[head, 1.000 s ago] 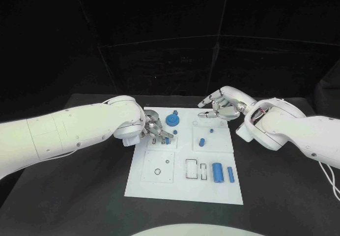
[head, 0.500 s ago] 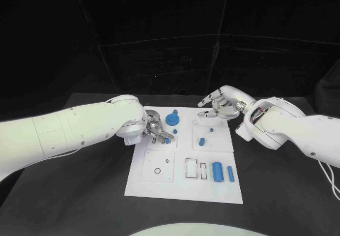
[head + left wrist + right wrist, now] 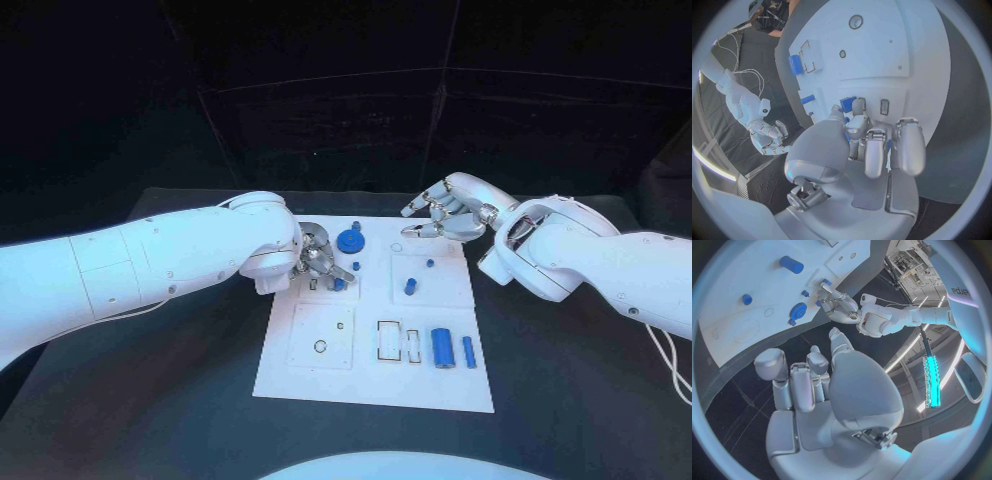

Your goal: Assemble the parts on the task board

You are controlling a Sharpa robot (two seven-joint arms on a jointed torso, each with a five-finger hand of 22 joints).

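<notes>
My left hand [image 3: 320, 264] sits low over the far left part of the white board [image 3: 378, 375], fingers curled onto a small blue piece [image 3: 847, 103] — my left wrist view shows that piece pinched at the fingertips, and the head view shows the piece too. My right hand [image 3: 450, 215] hovers at the board's far right corner, fingers apart, holding nothing. Between the two hands stands a blue gear [image 3: 351, 241]. Two blue cylinders [image 3: 443, 347] lie near the board's right edge, with bare black surface [image 3: 577, 380] open beyond it.
</notes>
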